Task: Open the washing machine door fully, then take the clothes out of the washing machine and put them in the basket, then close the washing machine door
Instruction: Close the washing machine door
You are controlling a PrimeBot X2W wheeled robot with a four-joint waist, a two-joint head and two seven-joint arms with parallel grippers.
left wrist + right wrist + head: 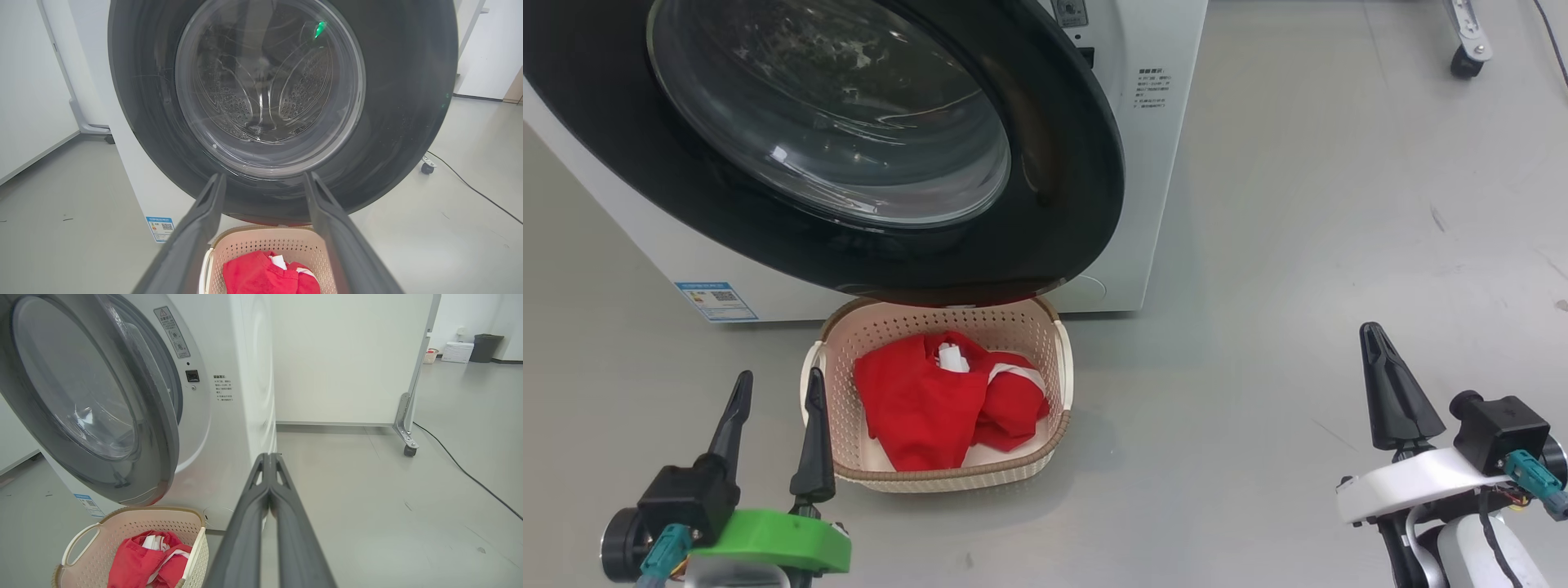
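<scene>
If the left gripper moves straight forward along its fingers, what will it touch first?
The left gripper would probably meet the washing machine door at its lower black rim. The basket lies lower, under that line. Depth is unclear.

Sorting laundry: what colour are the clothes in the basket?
Clothes: red with white trim; clearest in head view.

The washing machine door [1074,196] overhangs the basket [947,482]; floor [1298,245] beside lies open.
</scene>
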